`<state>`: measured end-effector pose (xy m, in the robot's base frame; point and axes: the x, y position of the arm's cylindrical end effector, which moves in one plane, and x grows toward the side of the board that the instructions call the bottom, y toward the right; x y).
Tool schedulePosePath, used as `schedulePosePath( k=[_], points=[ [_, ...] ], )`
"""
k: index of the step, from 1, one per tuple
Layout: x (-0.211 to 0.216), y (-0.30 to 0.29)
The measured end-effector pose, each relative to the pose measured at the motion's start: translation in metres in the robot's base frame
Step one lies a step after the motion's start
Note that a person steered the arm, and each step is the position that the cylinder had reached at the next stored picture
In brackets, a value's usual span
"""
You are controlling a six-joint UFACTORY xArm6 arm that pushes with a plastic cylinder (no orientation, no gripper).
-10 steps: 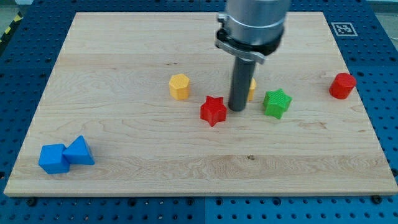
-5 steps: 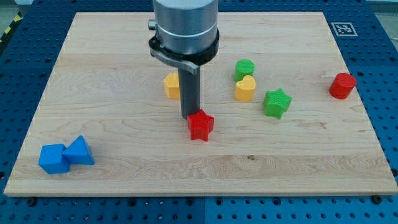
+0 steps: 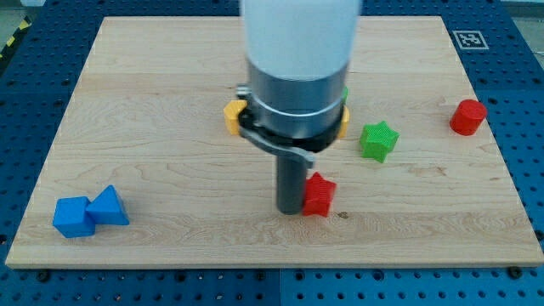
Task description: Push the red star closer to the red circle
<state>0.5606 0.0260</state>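
In the camera view, the red star (image 3: 320,194) is seen low on the bench (image 3: 153,93), touching the right side of my tip (image 3: 291,209); which way its points face cannot be told, as it is partly hidden by the rod. No hand is fitted, so its state cannot be told. The red circle (image 3: 467,116) lies well apart, up and right of the tip. The wooden bench is set on a blue perforated surface (image 3: 529,127).

My body was a broad pale grey cylinder above a darker metallic collar with a black clamp ring, narrowing to a dark rod ending at my tip (image 3: 292,210).
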Motion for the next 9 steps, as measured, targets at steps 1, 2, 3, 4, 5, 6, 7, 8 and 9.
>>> schedulePosePath(
  k=[1,2,3,4,5,6,7,8,9],
  points=[
    [0.0,0.03],
    [-0.002,0.06],
    [-0.01,0.081],
    [-0.02,0.096],
    [-0.029,0.12],
    [-0.032,0.149],
    [-0.035,0.167],
    [-0.049,0.181],
    [-0.076,0.184]
  ],
)
